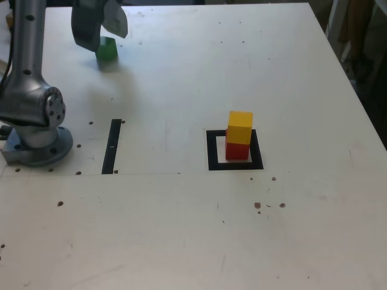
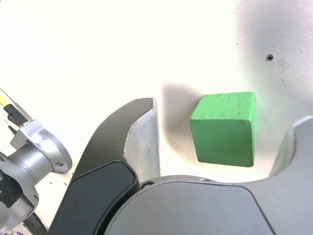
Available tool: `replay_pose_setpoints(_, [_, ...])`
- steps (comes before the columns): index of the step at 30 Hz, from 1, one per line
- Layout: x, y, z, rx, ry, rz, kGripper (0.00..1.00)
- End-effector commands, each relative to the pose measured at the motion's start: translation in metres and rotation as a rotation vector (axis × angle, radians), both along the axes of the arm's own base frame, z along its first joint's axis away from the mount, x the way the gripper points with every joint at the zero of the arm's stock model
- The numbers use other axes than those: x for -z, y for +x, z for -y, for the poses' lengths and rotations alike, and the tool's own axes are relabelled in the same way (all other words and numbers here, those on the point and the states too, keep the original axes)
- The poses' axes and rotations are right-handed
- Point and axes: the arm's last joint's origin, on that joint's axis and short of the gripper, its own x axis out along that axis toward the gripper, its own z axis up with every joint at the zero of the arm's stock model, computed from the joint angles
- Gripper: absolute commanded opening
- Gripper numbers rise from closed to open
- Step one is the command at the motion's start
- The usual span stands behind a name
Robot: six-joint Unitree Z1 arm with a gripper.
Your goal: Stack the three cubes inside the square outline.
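The green cube (image 1: 107,49) rests on the white table at the far left of the exterior view. My gripper (image 1: 103,39) hangs over it, open. In the wrist view the green cube (image 2: 224,128) lies between the two fingers (image 2: 142,142) of the gripper (image 2: 225,117), with a gap on each side. The yellow cube (image 1: 240,127) stands on top of the red cube (image 1: 237,150), slightly off to one side of it. The red cube sits inside the square outline (image 1: 211,151) near the middle of the table.
My arm's grey base (image 1: 36,142) is bolted at the exterior view's left edge. A thin black strip (image 1: 112,146) lies beside it. The table's edge (image 1: 357,90) runs diagonally along the exterior view's right, with dark clutter beyond.
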Motion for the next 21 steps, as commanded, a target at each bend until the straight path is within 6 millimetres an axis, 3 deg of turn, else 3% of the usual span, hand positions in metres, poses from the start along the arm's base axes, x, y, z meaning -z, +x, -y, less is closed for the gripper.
replay_pose_setpoints(1, [0.0029, -0.0003, -0.0021, -0.003, -0.012, 0.005, 0.81])
replay_pose_setpoints(21, [0.0113, -0.0043, -0.0111, -0.015, -0.012, 0.004, 0.34])
